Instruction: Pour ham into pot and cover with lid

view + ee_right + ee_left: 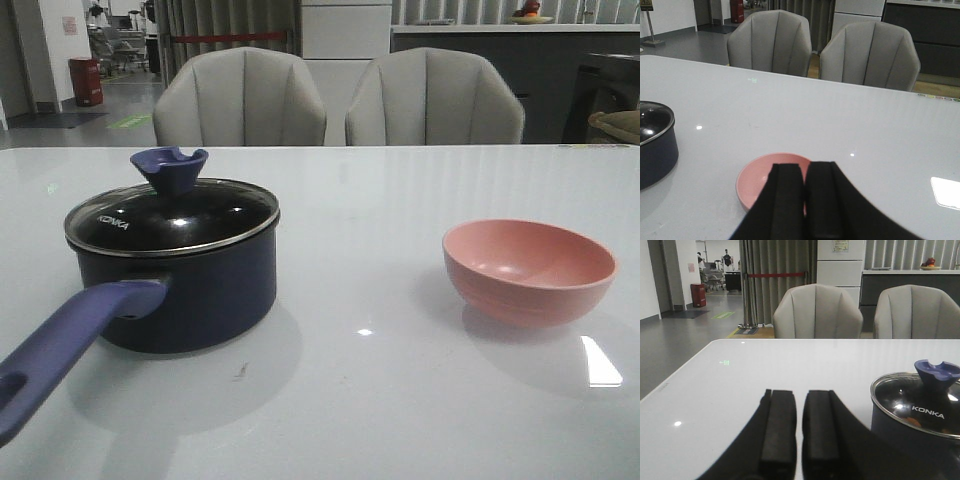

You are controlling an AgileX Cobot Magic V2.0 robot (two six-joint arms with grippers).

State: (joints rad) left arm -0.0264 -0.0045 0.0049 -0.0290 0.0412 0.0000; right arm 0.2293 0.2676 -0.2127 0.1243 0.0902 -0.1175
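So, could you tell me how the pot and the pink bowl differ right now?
The pot is dark navy with a long handle; the pink bowl has none. The pot is covered by its lid, while the bowl is open and looks empty. Both stand upright on the table.

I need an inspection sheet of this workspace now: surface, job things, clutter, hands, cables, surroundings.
Surface: white glossy table, light glare, a small dark mark in front of the pot.
Job things: lid sits on pot; orange ham shows through the glass; pink bowl looks empty.
Clutter: nothing seen.
Hands: left hand and right hand both shut, holding nothing, off the objects.
Cables: nothing seen.
Surroundings: two grey chairs behind the table.
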